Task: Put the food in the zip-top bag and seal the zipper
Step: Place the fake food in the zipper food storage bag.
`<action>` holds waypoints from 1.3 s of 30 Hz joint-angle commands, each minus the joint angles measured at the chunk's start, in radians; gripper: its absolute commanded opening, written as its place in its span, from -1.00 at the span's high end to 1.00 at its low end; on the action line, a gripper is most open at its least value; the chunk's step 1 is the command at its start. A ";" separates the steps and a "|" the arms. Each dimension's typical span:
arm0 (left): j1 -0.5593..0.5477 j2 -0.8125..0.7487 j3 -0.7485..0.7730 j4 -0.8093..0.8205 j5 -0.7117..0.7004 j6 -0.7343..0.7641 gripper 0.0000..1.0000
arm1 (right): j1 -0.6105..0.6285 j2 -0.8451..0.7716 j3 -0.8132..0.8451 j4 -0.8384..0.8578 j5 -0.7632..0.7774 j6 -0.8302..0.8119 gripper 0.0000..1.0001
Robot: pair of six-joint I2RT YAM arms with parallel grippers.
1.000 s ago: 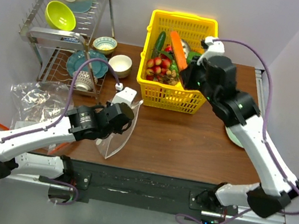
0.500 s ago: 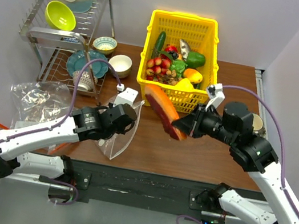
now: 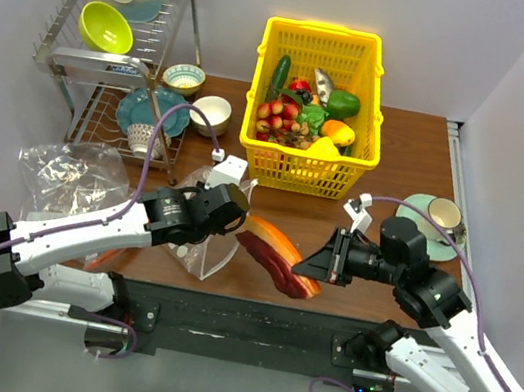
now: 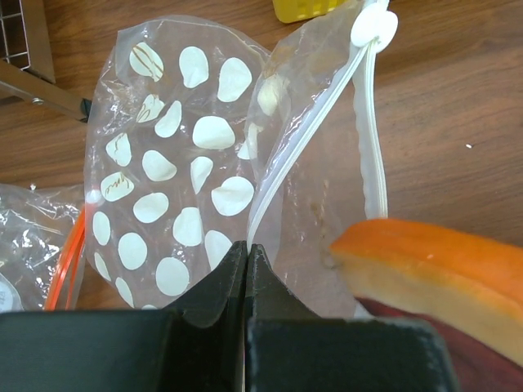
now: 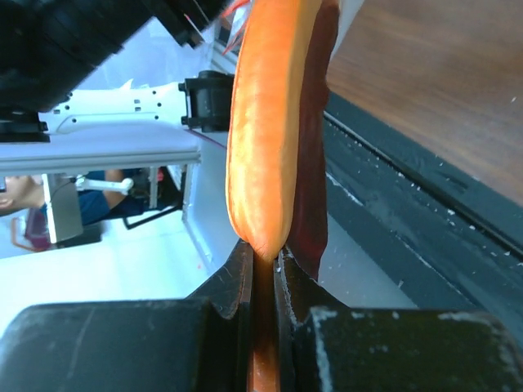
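Wooden bench (image 3: 410,161), near edge: we see L gripper (image 4: 246,250) pinched tight on zip-top bag (image 4: 176,163); R gripper (image 5: 261,260) clamps orange-skinned meat slab (image 5: 270,122) near bag's mouth.

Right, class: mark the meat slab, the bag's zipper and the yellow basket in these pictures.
meat slab (image 3: 275,254): top view, middle of the slab.
zipper (image 4: 304,140): left wrist view, midway along the white strip.
yellow basket (image 3: 305,171): top view, its near wall.
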 commanded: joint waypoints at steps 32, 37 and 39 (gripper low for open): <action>-0.005 -0.161 -0.169 0.487 0.556 -0.186 1.00 | 0.128 0.231 -0.125 0.564 0.308 0.159 1.00; -0.004 -0.169 -0.156 0.533 0.618 -0.235 1.00 | 0.179 0.252 -0.150 0.623 0.422 0.113 1.00; -0.005 -0.181 -0.144 0.527 0.623 -0.249 1.00 | 0.191 0.263 -0.154 0.630 0.434 0.084 1.00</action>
